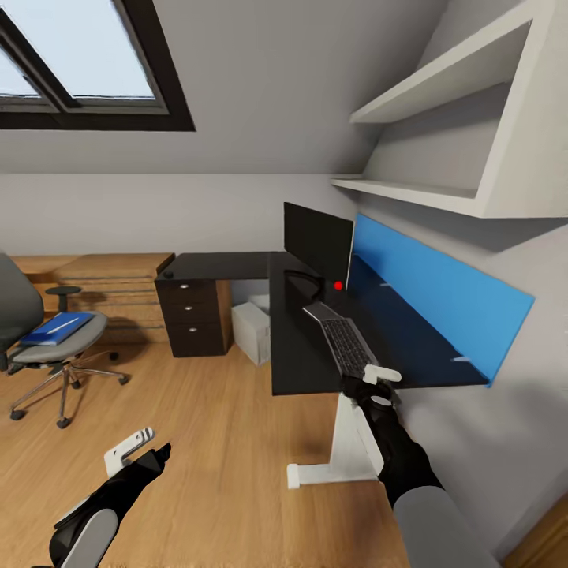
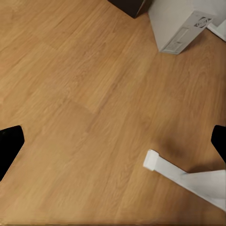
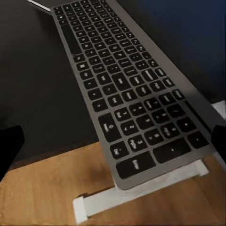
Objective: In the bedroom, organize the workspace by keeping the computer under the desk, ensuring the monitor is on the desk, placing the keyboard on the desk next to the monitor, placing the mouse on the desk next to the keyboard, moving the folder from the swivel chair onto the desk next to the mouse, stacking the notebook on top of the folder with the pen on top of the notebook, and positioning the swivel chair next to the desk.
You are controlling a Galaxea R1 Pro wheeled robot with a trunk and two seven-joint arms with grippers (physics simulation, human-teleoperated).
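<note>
The black monitor (image 1: pixel 317 239) stands on the black desk (image 1: pixel 292 359). In front of it lies the grey keyboard (image 1: pixel 343 339) (image 3: pixel 127 89), lengthwise, its near end hanging past the desk's front edge. My right gripper (image 1: pixel 380 384) (image 3: pixel 113 141) is at that near end, open, with its fingers wide on either side of the keyboard. A white computer tower (image 1: pixel 252 331) (image 2: pixel 181 23) sits on the floor under the desk. At the left, the grey swivel chair (image 1: pixel 31 315) carries the blue folder (image 1: pixel 55 327). My left gripper (image 1: pixel 146 451) (image 2: pixel 113 141) hangs open above the wooden floor.
A dark drawer unit (image 1: pixel 193 315) stands under the desk's left wing, with a low wooden bench (image 1: pixel 102 276) behind the chair. The desk's white leg and foot (image 1: pixel 339 457) (image 2: pixel 188 176) are just ahead of me. A blue panel (image 1: pixel 434 292) and white shelves (image 1: pixel 442 118) line the right wall.
</note>
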